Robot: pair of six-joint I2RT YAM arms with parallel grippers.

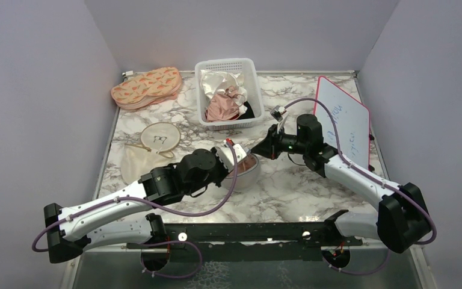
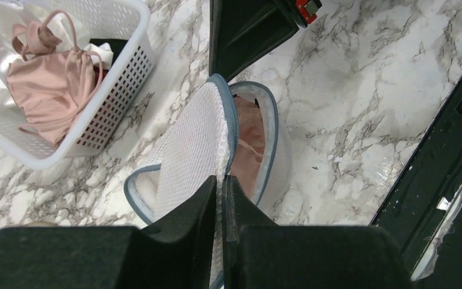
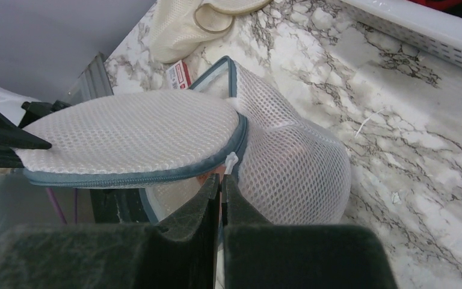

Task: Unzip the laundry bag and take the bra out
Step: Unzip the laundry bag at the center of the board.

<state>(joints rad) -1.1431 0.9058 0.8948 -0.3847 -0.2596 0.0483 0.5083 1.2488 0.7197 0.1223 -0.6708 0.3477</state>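
The laundry bag [image 1: 251, 176] sits near the middle of the table [image 1: 313, 186], a little toward the near edge, its mesh lid [image 2: 195, 141] tilted up and pinched between the fingers of the left gripper [image 2: 222, 195]. The bra [image 2: 248, 141] lies inside, showing pink through the gap. The right gripper [image 3: 221, 189] has its fingers pressed together just under the white zip pull [image 3: 232, 161]; whether they hold it I cannot tell

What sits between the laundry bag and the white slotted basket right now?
Nothing. The left wrist view shows only bare marble tabletop between the laundry bag and the basket.
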